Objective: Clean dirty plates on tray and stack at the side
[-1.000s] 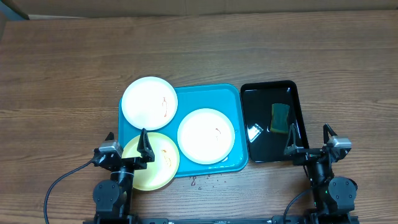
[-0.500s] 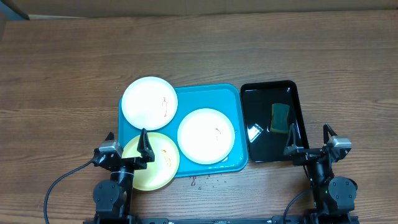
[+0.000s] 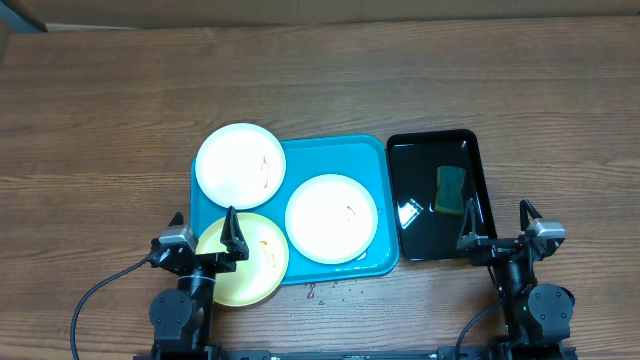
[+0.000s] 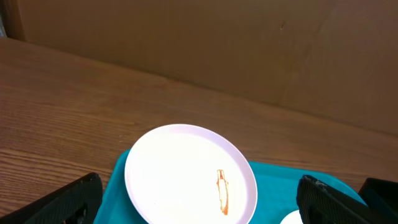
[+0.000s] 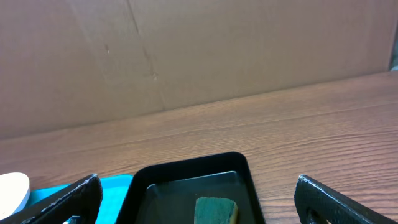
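The cyan-blue tray holds three plates. A white plate with a thin reddish smear lies at its far left corner, overhanging the rim; it also shows in the left wrist view. A second white plate with a small smear lies at the middle right. A pale yellow-green plate lies at the near left, partly under my left gripper, which is open and empty. My right gripper is open and empty at the near right edge of the black tray.
A glossy black tray stands right of the cyan tray and holds a green sponge, also seen in the right wrist view. Small reddish specks lie on the wooden table in front of the cyan tray. A cardboard wall stands at the back.
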You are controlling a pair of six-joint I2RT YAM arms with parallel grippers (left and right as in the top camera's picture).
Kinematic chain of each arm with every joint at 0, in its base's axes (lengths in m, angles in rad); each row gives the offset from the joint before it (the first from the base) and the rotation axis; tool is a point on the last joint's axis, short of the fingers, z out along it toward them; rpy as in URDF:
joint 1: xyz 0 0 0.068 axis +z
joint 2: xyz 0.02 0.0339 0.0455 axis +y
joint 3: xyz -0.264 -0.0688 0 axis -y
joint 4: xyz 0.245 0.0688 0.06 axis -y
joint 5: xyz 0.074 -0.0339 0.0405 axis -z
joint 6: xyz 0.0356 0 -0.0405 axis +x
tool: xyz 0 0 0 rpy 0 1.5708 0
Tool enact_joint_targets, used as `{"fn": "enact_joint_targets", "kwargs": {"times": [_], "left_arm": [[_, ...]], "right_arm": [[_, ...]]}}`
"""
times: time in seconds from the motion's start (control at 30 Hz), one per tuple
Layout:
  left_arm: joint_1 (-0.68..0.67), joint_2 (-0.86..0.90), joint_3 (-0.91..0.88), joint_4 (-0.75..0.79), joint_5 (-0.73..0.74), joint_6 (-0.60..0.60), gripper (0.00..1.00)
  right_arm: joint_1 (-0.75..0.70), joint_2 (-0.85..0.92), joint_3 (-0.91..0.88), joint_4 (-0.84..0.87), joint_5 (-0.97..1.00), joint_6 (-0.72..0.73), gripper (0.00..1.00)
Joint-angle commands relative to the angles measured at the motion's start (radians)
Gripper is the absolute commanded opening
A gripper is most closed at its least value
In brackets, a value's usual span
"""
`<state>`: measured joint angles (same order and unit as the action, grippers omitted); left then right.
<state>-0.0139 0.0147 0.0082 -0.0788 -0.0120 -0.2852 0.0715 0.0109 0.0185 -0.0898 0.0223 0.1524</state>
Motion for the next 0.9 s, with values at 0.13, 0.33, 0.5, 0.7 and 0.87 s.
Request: {"fn": "enact_joint_targets", "kwargs": {"times": [0.13,0.33,0.5,0.7,0.87], "left_arm": [[-0.008,-0.01,-0.003,0.001,0.005,0.013,1.0],[-0.008,-0.01,-0.003,0.001,0.005,0.013,1.0],[-0.008,-0.01,-0.003,0.001,0.005,0.013,1.0],[-0.008,-0.01,-0.003,0.048,-0.006,0.012,1.0],[-0.006,-0.01,-0.003,0.047,-0.015,0.02,1.0]], "right_arm": [[-0.006,-0.008,-0.011,0.006,-0.006,-0.008,1.0],[-0.006,-0.008,-0.011,0.006,-0.006,-0.002,1.0],[-0.006,-0.008,-0.011,0.006,-0.029,0.005,1.0],[-0.006,-0.008,-0.011,0.006,-0.025,0.004,1.0],[-0.006,-0.008,-0.006,0.051,-0.134,0.118,1.0]]}}
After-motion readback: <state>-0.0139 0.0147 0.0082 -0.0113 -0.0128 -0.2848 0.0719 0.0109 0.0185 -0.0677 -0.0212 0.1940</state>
